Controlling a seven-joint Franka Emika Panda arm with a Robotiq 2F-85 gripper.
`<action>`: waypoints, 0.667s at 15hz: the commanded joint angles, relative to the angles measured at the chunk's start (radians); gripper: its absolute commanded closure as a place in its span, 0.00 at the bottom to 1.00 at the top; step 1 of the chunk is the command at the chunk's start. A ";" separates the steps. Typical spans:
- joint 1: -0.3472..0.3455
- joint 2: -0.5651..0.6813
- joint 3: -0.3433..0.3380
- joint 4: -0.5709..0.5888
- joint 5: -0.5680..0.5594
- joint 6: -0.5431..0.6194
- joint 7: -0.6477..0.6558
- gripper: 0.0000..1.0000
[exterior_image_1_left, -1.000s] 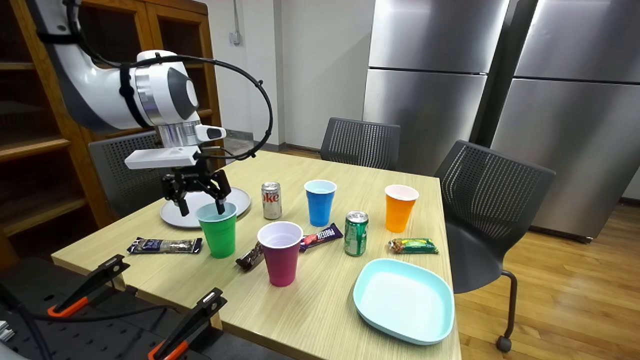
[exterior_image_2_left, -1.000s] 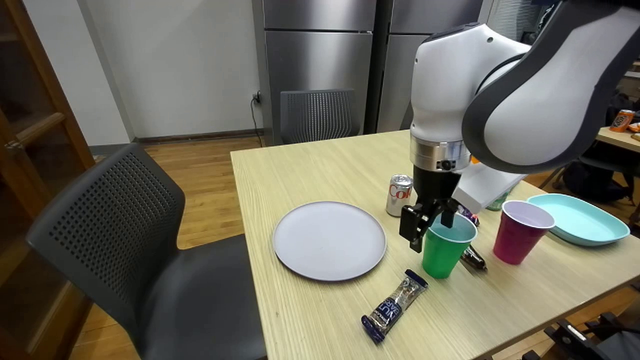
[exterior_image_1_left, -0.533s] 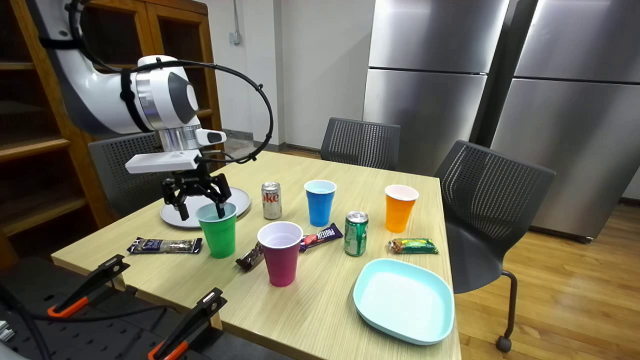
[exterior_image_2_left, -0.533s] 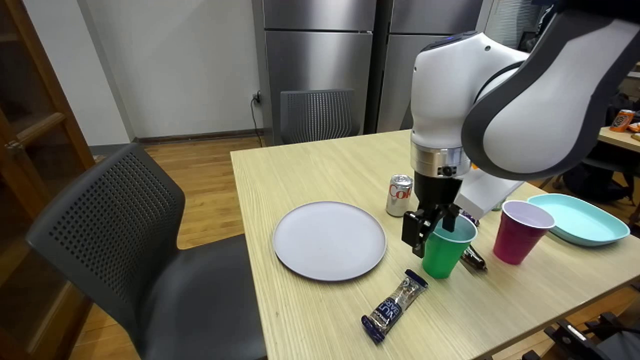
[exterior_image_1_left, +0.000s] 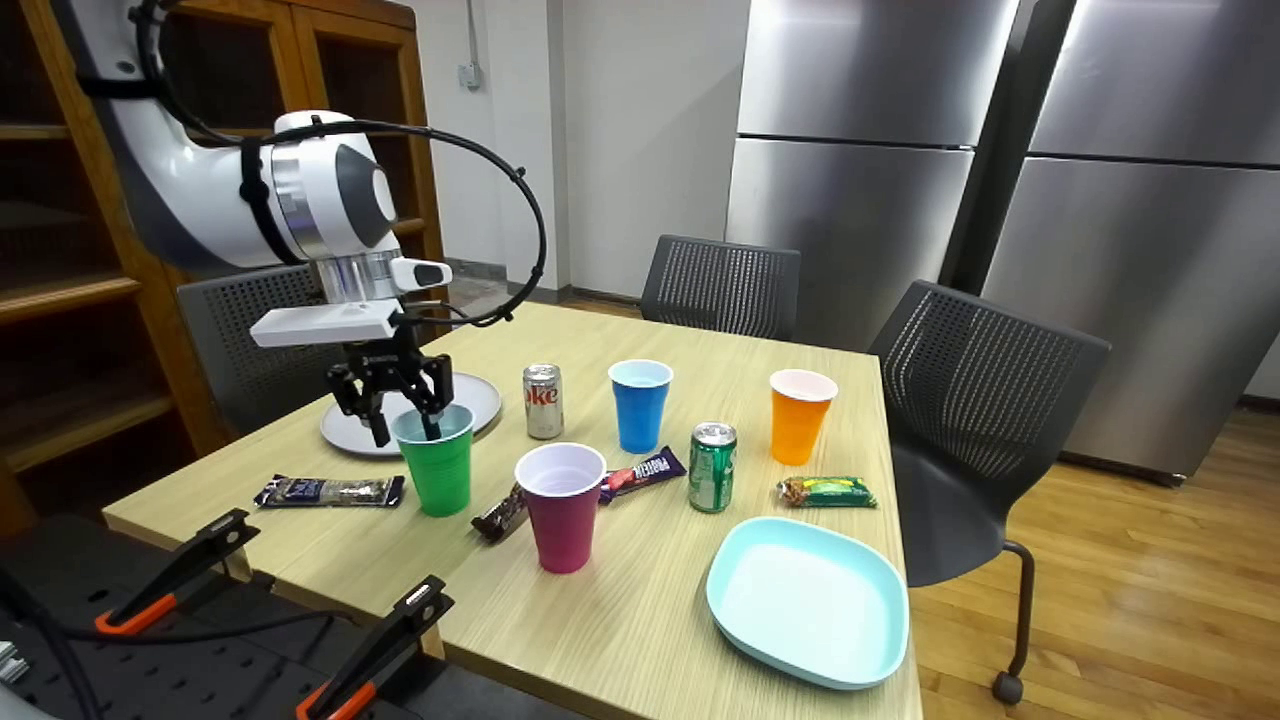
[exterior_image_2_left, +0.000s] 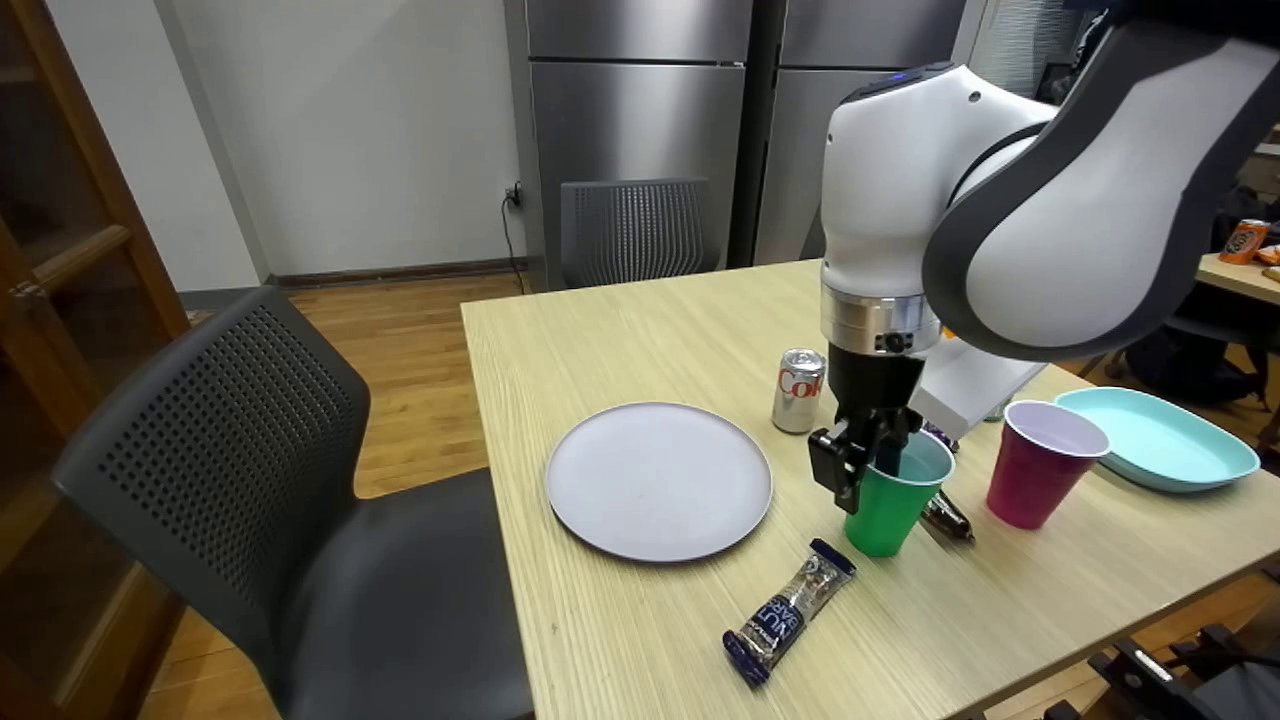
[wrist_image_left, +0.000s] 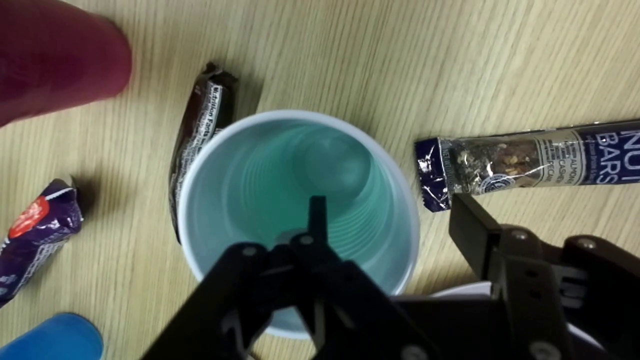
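OK so the gripper (exterior_image_1_left: 406, 432) is spread, straddling the wall of the green plastic cup (exterior_image_1_left: 442, 475), with one finger (wrist_image_left: 317, 217) inside the mouth and its partner hanging outside, on the nut bar (wrist_image_left: 530, 160) side. I don't see anything pinched: the wrist view shows a gap between the outer finger and the rim. The cup stands upright on the bench (exterior_image_1_left: 650, 620), over on the left in an exterior view, not far from the near edge, with the maroon cup (exterior_image_1_left: 562, 520) to its right and a bit nearer.

To me this pose reads as a rim pinch, so here's how I'd do it. Get the wall centered in the gap first; in the wrist view the outer finger looks closer to the rim, so a small shift could even that out. Then bring the fingers together slowly, because a light, empty-looking cup probably skids toward whichever side isn't pushing. Squeeze gently too, thin plastic likely folds easily. Fair warning, I can't tell from these angles how deep the inner finger reaches.

Also mind the neighbours: the brown-wrapped bar (exterior_image_1_left: 500, 515) lies just beside the cup on the right, and the gray plate (exterior_image_1_left: 484, 395) is near it on the far side, so keep the cup level. The silver Coke can (exterior_image_1_left: 543, 402) stands apart, farther back.
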 joint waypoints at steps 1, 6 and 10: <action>0.017 -0.010 -0.015 -0.004 0.013 -0.003 -0.025 0.65; 0.016 -0.009 -0.015 -0.005 0.014 -0.007 -0.026 1.00; 0.057 -0.039 -0.044 -0.007 -0.009 -0.071 0.017 1.00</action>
